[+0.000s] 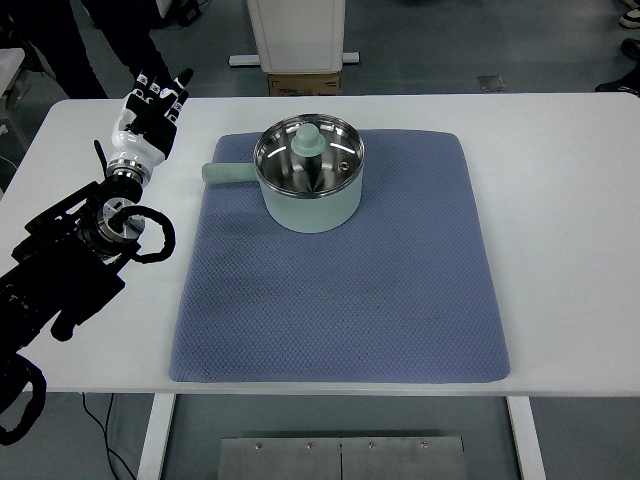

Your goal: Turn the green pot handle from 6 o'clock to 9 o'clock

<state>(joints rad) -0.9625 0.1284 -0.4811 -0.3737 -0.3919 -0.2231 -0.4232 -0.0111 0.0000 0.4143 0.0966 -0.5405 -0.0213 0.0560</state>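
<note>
Top view showed the green pot (308,185) on the blue mat (340,290), its handle (228,173) already pointing left toward 9 o'clock; the left robot hand (150,115) hung apart above the counter (560,200), fingers loosely spread, holding nothing.

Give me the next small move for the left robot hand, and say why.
Probably withdraw it and finish: the green pot on the blue mat has its handle pointing toward the picture's left, about 9 o'clock, and the left robot hand is open, clear of it.
</note>
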